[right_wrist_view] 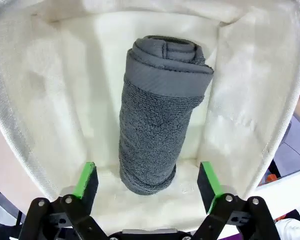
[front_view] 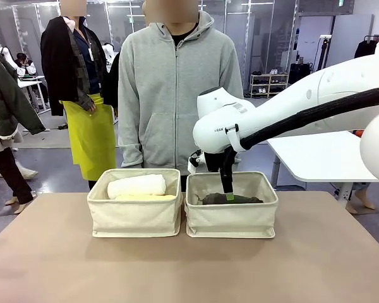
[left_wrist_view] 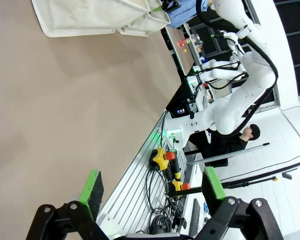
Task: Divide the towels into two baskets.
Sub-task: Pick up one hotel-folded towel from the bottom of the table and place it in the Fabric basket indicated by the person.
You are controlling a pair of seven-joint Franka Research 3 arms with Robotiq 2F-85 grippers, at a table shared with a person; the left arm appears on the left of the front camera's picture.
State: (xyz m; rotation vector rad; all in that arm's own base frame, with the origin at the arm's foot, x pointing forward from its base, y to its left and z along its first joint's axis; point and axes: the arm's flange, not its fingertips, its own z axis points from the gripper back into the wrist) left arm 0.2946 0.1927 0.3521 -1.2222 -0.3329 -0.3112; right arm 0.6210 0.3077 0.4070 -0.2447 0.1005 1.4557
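Two cream canvas baskets stood side by side, rims nearly touching, near the far edge of the tan table. Left basket held a white rolled towel lying lengthwise atop a pale yellow towel, of which just a strip showed at the rim. Right basket held a dark grey rolled towel lying flat on its floor.

Right gripper reached down inside the right basket, directly above the grey towel. Seen from the right wrist: jaws spread wide, green pads on either side of the towel's near end with clear gaps, nothing gripped; grey towel rested free on the basket lining, spiral end pointing away.

Left gripper hovered over bare tabletop, jaws fully apart and empty, well apart from a basket corner at the top of the left wrist view.

Person in a grey hoodie stood just behind the baskets at the far side.
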